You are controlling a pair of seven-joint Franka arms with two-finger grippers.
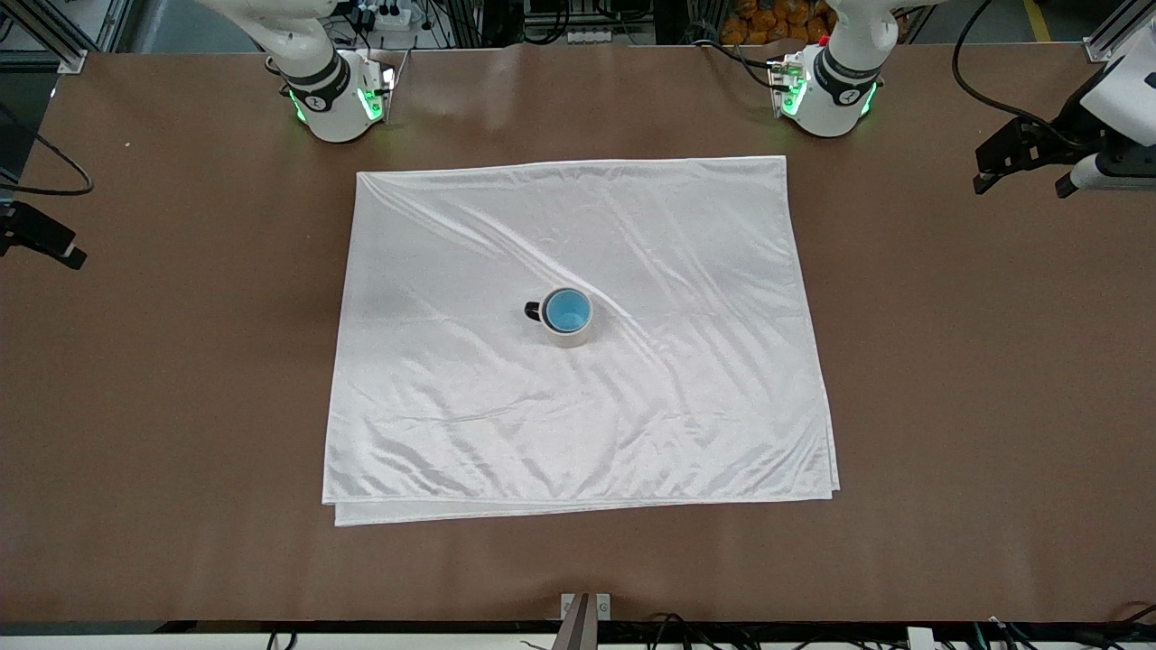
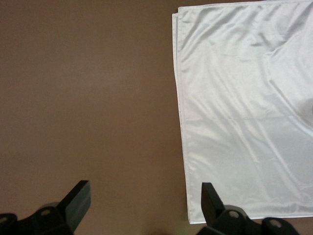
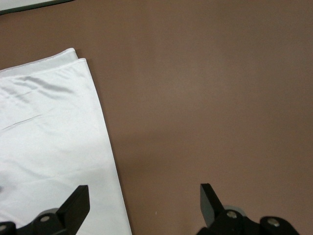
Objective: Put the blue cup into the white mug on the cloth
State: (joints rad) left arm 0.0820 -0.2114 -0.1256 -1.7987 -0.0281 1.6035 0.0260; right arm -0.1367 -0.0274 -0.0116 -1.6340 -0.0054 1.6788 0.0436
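Blue cup (image 1: 568, 311) sits upright inside the white mug (image 1: 569, 332), only its bright blue inside and rim showing above the mug's wall. Mug stands upright near the middle of the cloth (image 1: 632, 406), its black handle turned toward my right arm's end of the table (image 1: 163, 406). Cloth lies flat on the brown table, folded double, with diagonal wrinkles; its lower layer peeks out along the edge nearest the front camera.

My left pincer (image 2: 145, 205) hangs with its fingers (image 2: 78, 198) spread wide and nothing between them, over bare table just beside a cloth edge. My right pincer (image 3: 145, 205) is likewise spread wide and empty, over bare table next to another cloth edge, with one finger (image 3: 76, 203) above the fabric's border. Both arms wait, clear of the mug. In the front view the two arm bases appear along the table's top edge, and my pincers at the sides.
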